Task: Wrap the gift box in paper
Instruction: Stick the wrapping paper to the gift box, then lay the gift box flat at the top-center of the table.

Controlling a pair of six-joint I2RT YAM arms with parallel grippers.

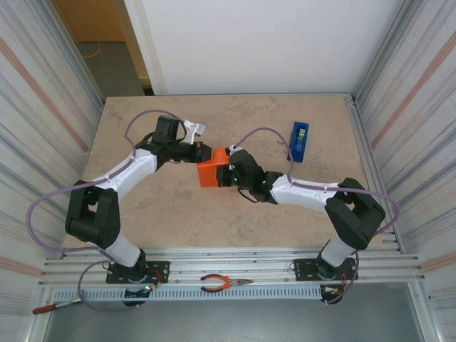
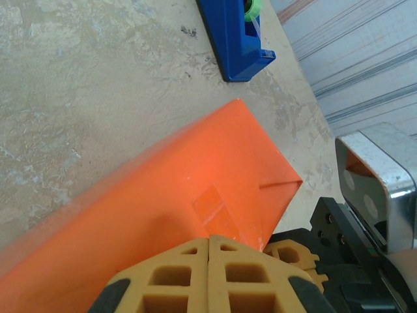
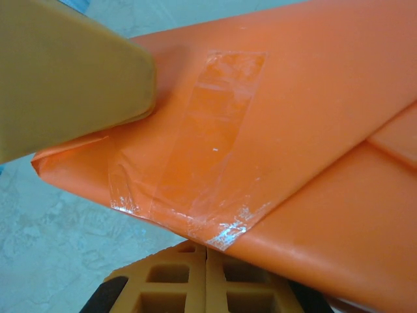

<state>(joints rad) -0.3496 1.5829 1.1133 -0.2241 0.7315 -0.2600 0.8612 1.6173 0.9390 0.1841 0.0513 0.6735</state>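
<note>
Jaws closed, wrapped gift box (image 2: 215, 169), blue dispenser (image 2: 233, 40)

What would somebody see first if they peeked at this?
The bright orange gift box in the middle of the table, with the left tool and right tool, both shut, touching its sides. Then the blue tape dispenser farther back on the right, and a shiny strip of tape stuck on the box.
</note>
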